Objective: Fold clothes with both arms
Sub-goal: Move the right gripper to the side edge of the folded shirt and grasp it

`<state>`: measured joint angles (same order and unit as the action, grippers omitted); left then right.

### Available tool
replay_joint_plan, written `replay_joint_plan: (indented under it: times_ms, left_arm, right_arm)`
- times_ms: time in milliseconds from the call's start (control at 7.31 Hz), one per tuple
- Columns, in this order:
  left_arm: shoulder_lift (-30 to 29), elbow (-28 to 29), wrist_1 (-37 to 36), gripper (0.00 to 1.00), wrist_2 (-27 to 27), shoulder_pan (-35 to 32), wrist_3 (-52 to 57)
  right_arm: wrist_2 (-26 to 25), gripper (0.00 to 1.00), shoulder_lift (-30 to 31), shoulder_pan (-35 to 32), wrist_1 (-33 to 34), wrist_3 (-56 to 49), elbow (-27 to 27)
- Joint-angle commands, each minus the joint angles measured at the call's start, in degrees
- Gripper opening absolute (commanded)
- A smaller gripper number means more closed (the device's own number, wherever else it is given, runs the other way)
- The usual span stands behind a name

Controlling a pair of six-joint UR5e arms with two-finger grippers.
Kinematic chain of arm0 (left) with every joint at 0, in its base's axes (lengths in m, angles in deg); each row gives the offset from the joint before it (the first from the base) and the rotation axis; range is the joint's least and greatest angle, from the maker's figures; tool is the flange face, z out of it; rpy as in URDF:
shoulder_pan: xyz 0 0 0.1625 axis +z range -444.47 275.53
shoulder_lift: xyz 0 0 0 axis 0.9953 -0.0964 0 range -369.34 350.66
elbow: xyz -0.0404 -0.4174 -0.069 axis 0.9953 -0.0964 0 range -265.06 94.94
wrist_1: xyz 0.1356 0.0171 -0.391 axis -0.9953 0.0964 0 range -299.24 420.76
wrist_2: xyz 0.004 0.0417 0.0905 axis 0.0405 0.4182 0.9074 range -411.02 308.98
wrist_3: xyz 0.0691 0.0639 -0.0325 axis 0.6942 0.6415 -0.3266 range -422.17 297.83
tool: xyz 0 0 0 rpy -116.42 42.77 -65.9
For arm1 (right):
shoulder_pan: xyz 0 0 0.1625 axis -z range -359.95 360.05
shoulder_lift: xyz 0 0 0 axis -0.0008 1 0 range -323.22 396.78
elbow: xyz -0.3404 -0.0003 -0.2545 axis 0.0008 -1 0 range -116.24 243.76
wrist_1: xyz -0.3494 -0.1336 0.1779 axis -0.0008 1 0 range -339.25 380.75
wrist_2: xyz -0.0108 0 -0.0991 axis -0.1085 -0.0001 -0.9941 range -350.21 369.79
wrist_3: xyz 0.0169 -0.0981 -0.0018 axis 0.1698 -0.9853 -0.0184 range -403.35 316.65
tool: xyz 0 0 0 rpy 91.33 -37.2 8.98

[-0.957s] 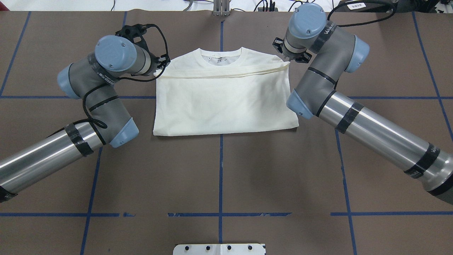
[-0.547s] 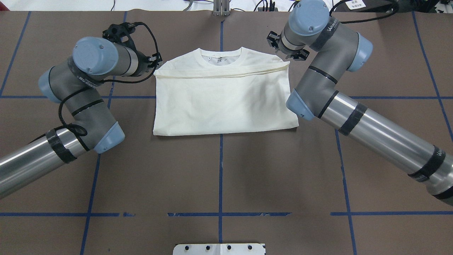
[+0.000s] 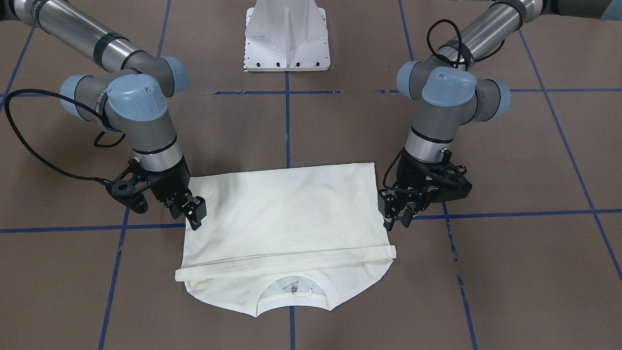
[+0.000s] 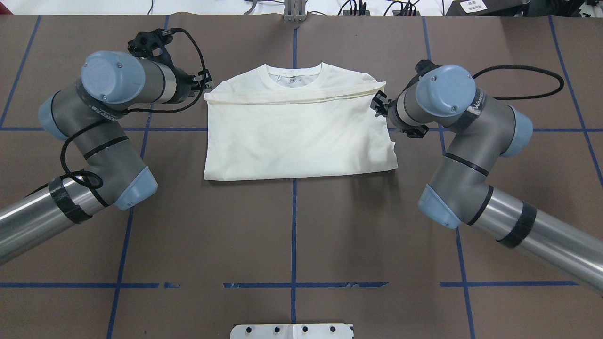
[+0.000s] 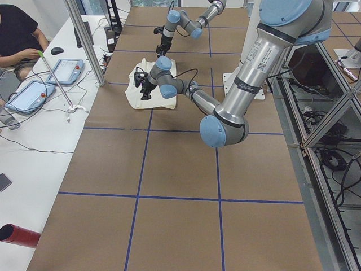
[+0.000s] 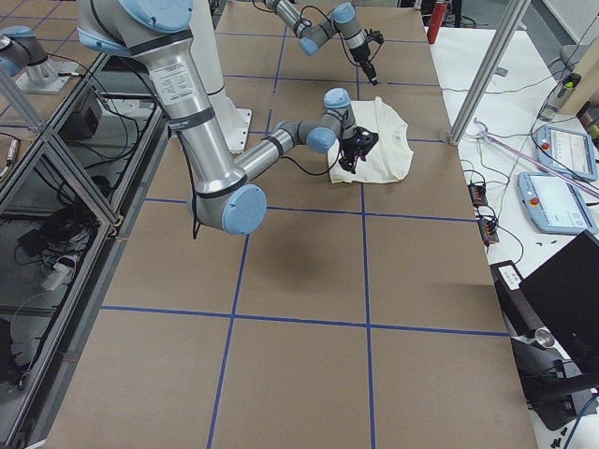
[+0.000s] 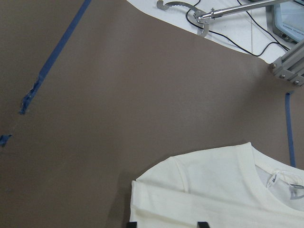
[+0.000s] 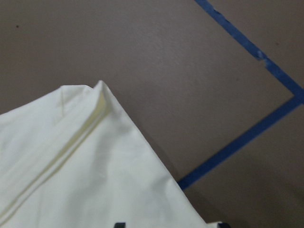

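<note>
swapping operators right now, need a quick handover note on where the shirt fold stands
Left gripper: open, empty, by the side edge of the shirt, near the hem end.
Right gripper: open, empty, same on the opposite edge.
Shirt: flat, plain side up, collar away from the robot.
Done: bottom folded up, hem just below collar; no sleeves showing.
Left: likely one more fold; nothing grasped yet.

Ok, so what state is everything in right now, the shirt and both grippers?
shirt: folded into a rectangle, plain side up, lying flat on the table, collar at the end away from the robot.
left gripper: open, empty, beside one side edge of the shirt.
right gripper: open, empty, at the opposite side edge.
</note>
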<state>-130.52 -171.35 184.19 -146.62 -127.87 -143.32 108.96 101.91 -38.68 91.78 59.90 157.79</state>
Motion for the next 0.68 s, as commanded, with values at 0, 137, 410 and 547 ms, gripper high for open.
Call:
replay_joint_plan:
  times_ms: [0,137,410,547]
  left_arm:
    - [0.16,0.07,-0.21,0.53,0.07,0.07,0.03]
    - [-0.10,0.07,-0.30,0.53,0.16,0.16,0.03]
    - [-0.19,-0.02,-0.47,0.53,0.16,0.25,-0.06]
    - [0.07,-0.02,-0.56,0.53,0.16,0.16,-0.06]
  right_arm:
    - [-0.30,0.77,4.74,3.21,-0.02,5.99,1.95]
    - [-0.12,0.77,5.45,3.48,-0.02,6.08,2.29]
    - [-0.21,0.74,4.58,4.27,-0.02,8.10,2.30]
    - [-0.12,0.68,4.40,4.27,-0.02,8.02,2.38]
